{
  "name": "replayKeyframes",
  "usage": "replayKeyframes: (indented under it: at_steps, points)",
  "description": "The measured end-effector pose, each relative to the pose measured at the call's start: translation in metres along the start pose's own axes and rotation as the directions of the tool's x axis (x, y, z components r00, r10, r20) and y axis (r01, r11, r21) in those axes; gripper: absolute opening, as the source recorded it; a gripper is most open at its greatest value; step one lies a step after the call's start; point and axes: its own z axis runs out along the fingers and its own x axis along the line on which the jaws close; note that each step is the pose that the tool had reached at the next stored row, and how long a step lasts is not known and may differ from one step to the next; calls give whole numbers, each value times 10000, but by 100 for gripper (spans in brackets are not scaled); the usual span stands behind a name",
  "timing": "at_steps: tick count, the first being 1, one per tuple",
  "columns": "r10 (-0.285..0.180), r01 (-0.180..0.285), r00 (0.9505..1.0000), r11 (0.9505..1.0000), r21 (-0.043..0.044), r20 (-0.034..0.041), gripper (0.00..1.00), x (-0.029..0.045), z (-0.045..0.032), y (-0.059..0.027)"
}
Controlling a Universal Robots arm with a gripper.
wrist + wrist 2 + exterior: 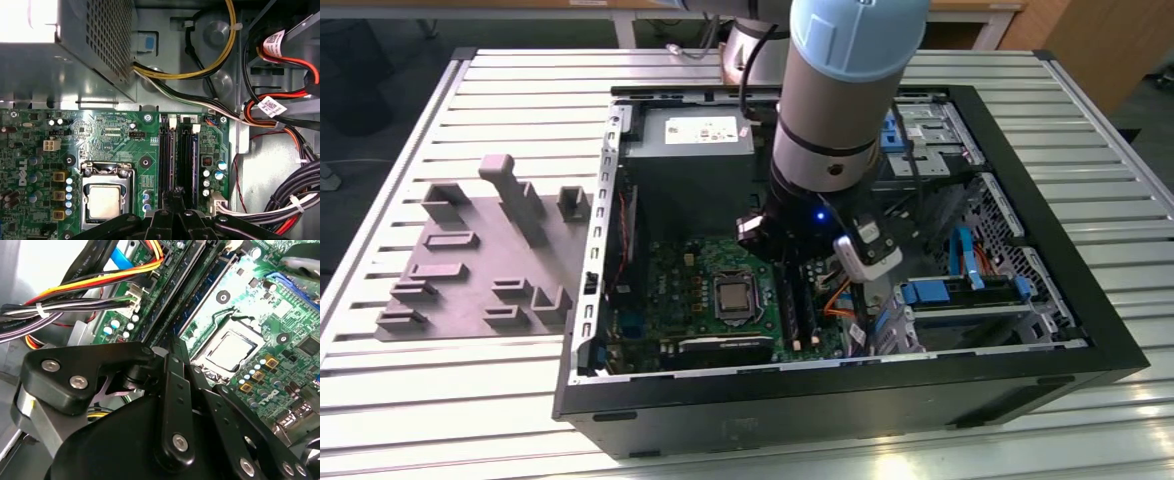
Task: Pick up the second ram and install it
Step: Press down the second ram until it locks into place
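**Mia:** What is the biggest thing here?

**Ben:** The tabletop (454, 400), made of long metal strips. A big black computer case (854, 400) lies open on it.

**Mia:** And the robot arm (834, 100)?

**Ben:** It reaches straight down into the middle of the case.

**Mia:** What is outside the case?

**Ben:** A grey holder tray (467, 260) lies flat on the tabletop, just beside the case on the exterior view's left. Grey blocks stick up from it.

**Mia:** What is inside the case?

**Ben:** A green board (674, 280) lies on the case floor. Yellow, red and black cables (200, 70) run along the case wall next to it. A shiny square chip (104, 201) sits in the middle of the board. Long black slots (186, 160) run side by side near that chip.

**Mia:** Where is the pincer (175, 192)?

**Ben:** Low inside the case, right over the slots. In both wrist views its black fingertips (171, 342) come close together, with almost no gap.

**Mia:** Is it holding something?

**Ben:** I cannot tell. The tips hide what may be between them.

**Mia:** So where is the second ram (795, 305)?

**Ben:** In the exterior view a thin dark stick stands along the slots, right under the pincer. I cannot tell if they touch.
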Motion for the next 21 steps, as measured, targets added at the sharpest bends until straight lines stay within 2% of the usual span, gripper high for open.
replayKeyframes:
  at_steps: [4, 6, 7, 14, 15, 21]
  points:
    - [0, 1, 10000, 10000, 31, -14, 11, -2, 27, 2]
    - [-1, 1, 10000, 10000, -9, 2, 11, -2, 5, 3]
    - [-1, 1, 10000, 10000, -37, 10, 11, -2, -20, 7]
    - [-2, 2, 10000, 10000, -10, 1, 11, 4, -332, 10]
    - [-2, 2, 10000, 10000, -11, 0, 11, 4, -351, 11]
    - [-2, 2, 10000, 10000, -25, 0, 11, 4, -355, 11]
